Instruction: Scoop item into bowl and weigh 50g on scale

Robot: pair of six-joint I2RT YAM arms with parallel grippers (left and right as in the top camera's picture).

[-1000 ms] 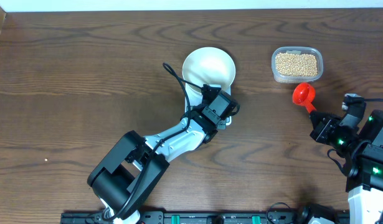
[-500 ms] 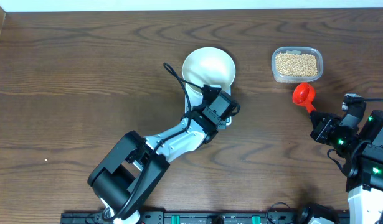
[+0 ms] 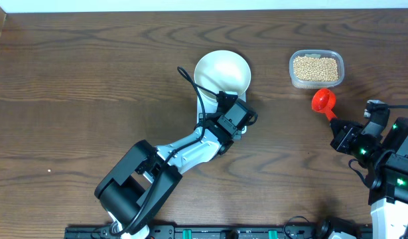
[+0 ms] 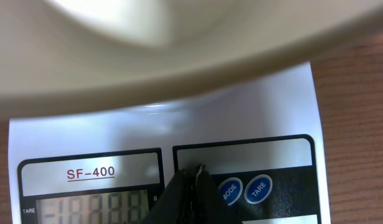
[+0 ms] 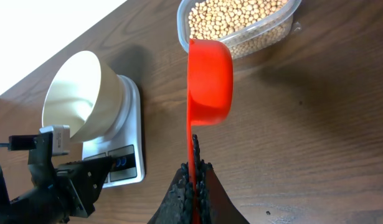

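1. Beans [image 3: 316, 68]: all lie in the clear tub [image 3: 293, 81] at the far right of the bench [image 3: 91, 66]. None is seen in the white bowl [image 3: 221, 72], which sits on the scale [image 4: 253, 118].
2. Right hand [image 5: 192, 169]: closed on the handle of a red scoop [image 5: 210, 71]. The overhead view shows no beans in its cup.
3. Governing relation: the tub lies straight ahead of the right hand, on the line of the scoop's handle. The cup sits just short of the tub's near rim, apart from it. The right arm is by far the nearer to the beans.
4. Left hand [image 4: 192, 180]: fingers pressed together on nothing, tips over the scale's front panel between the display [image 4: 94, 208] and the round buttons [image 4: 230, 191]. Contact cannot be confirmed.
5. Room: open bench lies between tub and bowl, judged adequate for carrying across. The left arm occupies the bowl's near side, so an approach from the right looks safer.
6. Judgement: scooping not yet begun, nothing weighed
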